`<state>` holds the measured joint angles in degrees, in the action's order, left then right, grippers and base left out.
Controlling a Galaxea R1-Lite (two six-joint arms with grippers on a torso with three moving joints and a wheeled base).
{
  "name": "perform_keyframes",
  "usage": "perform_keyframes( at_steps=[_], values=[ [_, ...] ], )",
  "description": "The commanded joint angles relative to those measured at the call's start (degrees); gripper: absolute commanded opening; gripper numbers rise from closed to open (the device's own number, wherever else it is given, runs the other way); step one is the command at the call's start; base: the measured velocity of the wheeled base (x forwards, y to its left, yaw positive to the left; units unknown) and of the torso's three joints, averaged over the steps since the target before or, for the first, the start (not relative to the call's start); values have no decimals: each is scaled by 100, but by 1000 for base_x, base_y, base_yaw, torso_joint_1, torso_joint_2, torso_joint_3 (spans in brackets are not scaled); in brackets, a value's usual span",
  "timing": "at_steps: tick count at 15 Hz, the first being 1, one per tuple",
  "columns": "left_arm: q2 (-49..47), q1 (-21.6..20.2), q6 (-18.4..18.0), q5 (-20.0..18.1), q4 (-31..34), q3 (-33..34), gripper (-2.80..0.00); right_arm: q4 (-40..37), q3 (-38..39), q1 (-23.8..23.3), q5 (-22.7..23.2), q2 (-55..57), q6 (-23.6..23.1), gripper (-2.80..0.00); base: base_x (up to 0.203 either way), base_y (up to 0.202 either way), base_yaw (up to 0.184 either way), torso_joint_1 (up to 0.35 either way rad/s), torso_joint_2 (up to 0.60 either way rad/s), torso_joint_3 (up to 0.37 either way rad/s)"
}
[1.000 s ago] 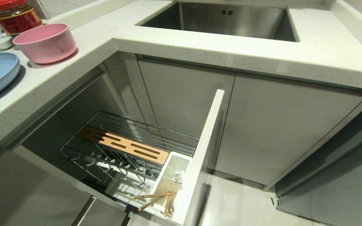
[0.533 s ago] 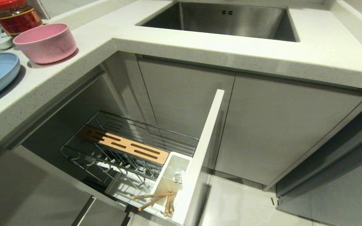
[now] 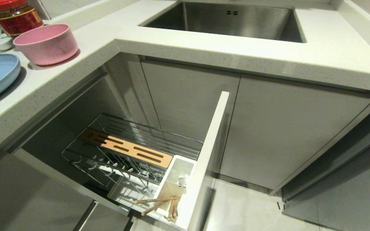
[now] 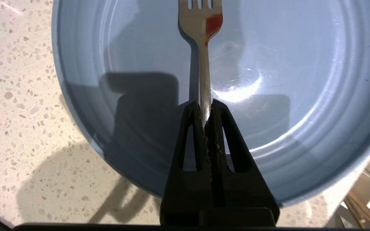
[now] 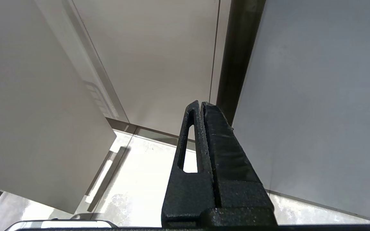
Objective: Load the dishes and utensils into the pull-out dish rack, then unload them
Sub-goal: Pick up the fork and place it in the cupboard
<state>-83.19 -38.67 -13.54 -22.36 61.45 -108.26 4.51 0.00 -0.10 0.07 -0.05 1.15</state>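
Left end effector [image 4: 206, 109] now clamped shut on fork [image 4: 201, 48] handle, over blue plate [image 4: 300, 96] on tabletop [image 4: 18, 96], far left of head frame; open a second ago. Fork secured, ready for lifting toward white bin [image 3: 175, 183] holding chopsticks [image 3: 159, 203], lower centre. Pink bowl [image 3: 46, 43] waiting, upper left. Right end effector [image 5: 201, 107] closed, empty, beside cabinet doors.

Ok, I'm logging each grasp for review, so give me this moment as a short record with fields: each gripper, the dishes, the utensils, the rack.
left gripper: shut on the fork, over the blue plate
right gripper: shut, empty, parked by the cabinet fronts
fork: handle pinched, red smear near the tines
blue plate: on the counter
pink bowl: on the counter, beside the plate
chopsticks: in the white utensil bin
dish rack: pulled out, no dishes in it
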Motion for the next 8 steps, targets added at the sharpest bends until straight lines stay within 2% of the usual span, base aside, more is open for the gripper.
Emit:
perform_keyframes(
  at_steps=[1, 4, 6, 8],
  values=[
    [225, 6, 131, -39, 23, -98, -280, 6, 149, 1, 1, -4, 0, -280, 0, 0, 0, 0, 0, 0],
    [621, 368, 1117, -77, -92, -257, -280, 6, 149, 1, 1, -4, 0, -280, 0, 0, 0, 0, 0, 0],
    [842, 947, 1952, -89, -388, -269, -280, 6, 149, 1, 1, -4, 1, -280, 0, 0, 0, 0, 0, 0],
    [1029, 1720, 2656, -92, -581, -247, -280, -1, 149, 1, 1, -4, 0, -280, 0, 0, 0, 0, 0, 0]
  ],
)
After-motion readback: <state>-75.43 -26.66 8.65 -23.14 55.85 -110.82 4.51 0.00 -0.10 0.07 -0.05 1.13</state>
